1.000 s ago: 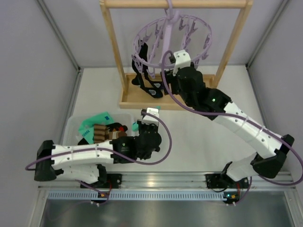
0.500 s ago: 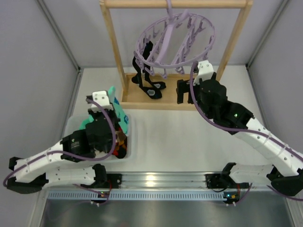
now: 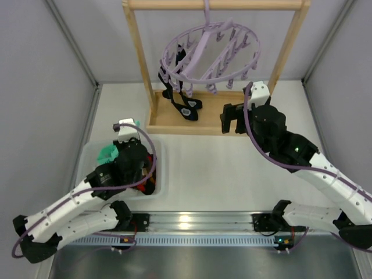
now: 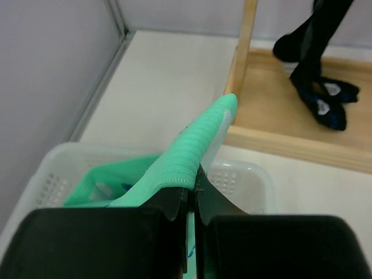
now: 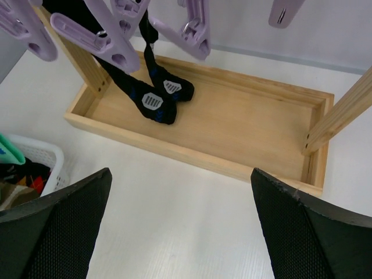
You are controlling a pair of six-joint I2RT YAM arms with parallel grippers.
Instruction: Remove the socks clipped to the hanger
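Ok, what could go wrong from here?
1. The green sock pinched in the left end effector juts toward the basket's far rim. Released here, it might drape over the rim instead of landing inside.
2. The black socks are clipped to the hanger, which hangs from just a hook. A tug by the open right end effector could swing or unhook it.

White links (image 3: 70,204), black joints (image 3: 270,125), lilac cables (image 3: 244,113) looped alongside, small green light (image 3: 297,149); gripper fingers (image 5: 55,229) black, mesh-textured.
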